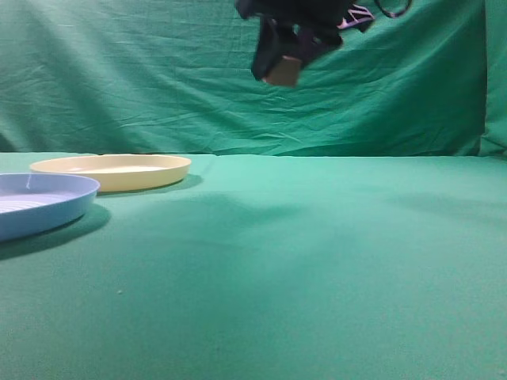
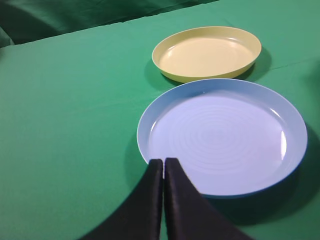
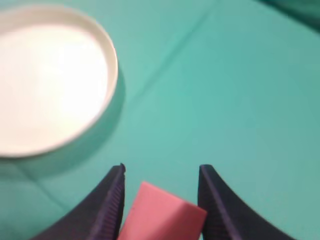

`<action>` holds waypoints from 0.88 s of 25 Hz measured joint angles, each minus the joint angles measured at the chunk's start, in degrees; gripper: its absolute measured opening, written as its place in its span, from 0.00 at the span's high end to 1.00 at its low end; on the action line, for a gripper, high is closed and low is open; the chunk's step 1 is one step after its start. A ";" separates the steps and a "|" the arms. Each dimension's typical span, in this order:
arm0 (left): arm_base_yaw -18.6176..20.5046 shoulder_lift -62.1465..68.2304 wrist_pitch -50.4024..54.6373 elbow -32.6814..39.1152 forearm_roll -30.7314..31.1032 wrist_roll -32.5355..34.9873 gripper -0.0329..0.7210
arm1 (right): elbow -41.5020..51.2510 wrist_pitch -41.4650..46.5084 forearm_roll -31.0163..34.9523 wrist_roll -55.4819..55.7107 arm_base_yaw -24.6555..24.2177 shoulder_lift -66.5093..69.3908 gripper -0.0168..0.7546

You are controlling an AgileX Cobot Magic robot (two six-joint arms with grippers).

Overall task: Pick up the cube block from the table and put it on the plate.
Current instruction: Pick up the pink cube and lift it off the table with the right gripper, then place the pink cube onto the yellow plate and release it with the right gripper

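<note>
One cube block (image 3: 162,212) is in the scene, and it is off the desk (image 1: 317,261): the right hand (image 3: 161,200) grips it between its two dark fingers (image 3: 107,205), the pink top face showing between them in the right wrist view. In the exterior view that same hand (image 1: 281,67) hangs high above the green cloth, near the top edge of the frame, with the block (image 1: 283,71) seen as a small brownish shape at its tip, well apart from the desk surface.

There are two plates. The cream plate (image 1: 111,170) sits at the far left of the desk, and one light blue plate (image 1: 40,204) lies just in front of it, nearer the camera and cut off by the left edge of the frame. From the left wrist view the two rims lie very close, the cream plate (image 2: 207,54) beyond the blue plate (image 2: 222,137); whether they touch is unclear. Both plates hold nothing. In the right wrist view the cream plate (image 3: 47,80) appears pale and blurred at upper left, off to the side of the held block rather than beneath it.

The left hand (image 2: 164,167) is clenched on nothing, its two black fingers (image 2: 150,200) pressed together, their tips over the near rim of the blue plate.
</note>
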 joint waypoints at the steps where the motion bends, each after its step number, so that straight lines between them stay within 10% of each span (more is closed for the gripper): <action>1: 0.00 0.00 0.00 0.00 0.00 0.00 0.96 | -4.05 0.71 0.00 0.00 0.81 1.48 0.60; 17: 0.00 0.00 0.00 0.00 0.00 0.00 0.96 | -39.06 1.80 0.02 -3.73 12.72 35.56 0.60; 22: 0.00 0.00 0.00 0.00 0.00 0.00 0.96 | -39.34 4.02 -0.11 -4.32 12.62 35.08 0.18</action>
